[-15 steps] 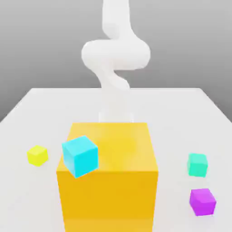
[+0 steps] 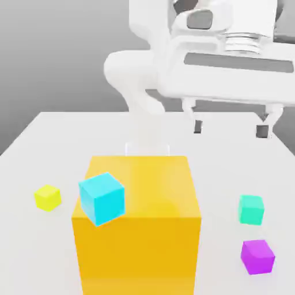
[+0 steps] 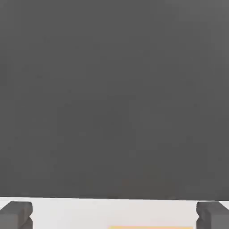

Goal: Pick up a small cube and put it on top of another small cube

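Observation:
The small purple cube (image 2: 257,256) rests on the white table (image 2: 34,150) near the front at the exterior view's right. A small teal-green cube (image 2: 251,209) sits just behind it. My gripper (image 2: 230,128) hangs high above the table at the upper right, open, with nothing between its dark fingertips (image 2: 198,127). It is well above and behind both small cubes. In the hand view the gripper (image 3: 114,215) shows two fingertips (image 3: 16,214) wide apart over the table's far edge.
A big orange-yellow block (image 2: 137,222) stands at the front centre, and its top edge (image 3: 151,227) peeks into the hand view. A cyan cube (image 2: 102,197) leans at its upper left corner. A small yellow cube (image 2: 47,197) lies at the left.
The hand and gripper have come into the exterior view at the upper right; half a second ago only the arm's white column showed. The cubes have not moved.

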Controlling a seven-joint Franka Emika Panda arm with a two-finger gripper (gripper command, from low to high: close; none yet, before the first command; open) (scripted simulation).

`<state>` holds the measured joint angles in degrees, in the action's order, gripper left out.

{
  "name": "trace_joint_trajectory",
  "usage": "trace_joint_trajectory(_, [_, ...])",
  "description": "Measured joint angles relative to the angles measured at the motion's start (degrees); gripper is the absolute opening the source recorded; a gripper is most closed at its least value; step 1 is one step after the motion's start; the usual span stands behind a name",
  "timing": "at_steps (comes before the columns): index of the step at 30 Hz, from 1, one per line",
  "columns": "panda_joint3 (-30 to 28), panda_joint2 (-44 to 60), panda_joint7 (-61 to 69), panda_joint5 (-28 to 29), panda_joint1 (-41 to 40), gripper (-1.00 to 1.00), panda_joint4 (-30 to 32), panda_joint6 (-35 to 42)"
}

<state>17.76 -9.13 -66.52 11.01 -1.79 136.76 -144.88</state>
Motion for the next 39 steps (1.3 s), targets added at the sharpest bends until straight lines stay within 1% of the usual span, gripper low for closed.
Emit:
trace_joint_trajectory(6, [2.04,12.41,-6.9,3.61,4.08,0.0,1.7,-4.46])
trace_joint_trajectory(12, [3.5,24.0,-11.14,3.59,7.73,0.0,3.46,-9.54])
trace_joint_trajectory(14, [1.95,28.1,-13.17,5.64,9.45,0.0,2.94,-12.27])
trace_joint_trajectory(16, [-0.93,32.31,-15.31,8.33,11.9,0.0,2.04,-15.35])
trace_joint_trajectory(17, [-2.5,34.34,-16.37,9.71,13.2,-1.0,1.57,-16.87])
trace_joint_trajectory(24, [-2.74,34.81,-16.7,10.11,13.39,-1.0,1.46,-17.28])
trace_joint_trajectory(28, [2.04,27.71,-12.62,4.68,9.75,-1.0,3.22,-12.05])
trace_joint_trajectory(29, [2.85,26.88,-11.29,3.77,9.3,-1.0,2.75,-11.23])
trace_joint_trajectory(32, [2.53,27.98,-7.64,3.29,7.01,-1.0,-1.91,-11.19])
trace_joint_trajectory(36, [-0.32,30.84,-3.25,3.32,2.28,-1.0,-9.54,-12.45])
trace_joint_trajectory(39, [-4.04,30.7,-3.05,2.84,-1.83,-1.0,-11.27,-12.89])
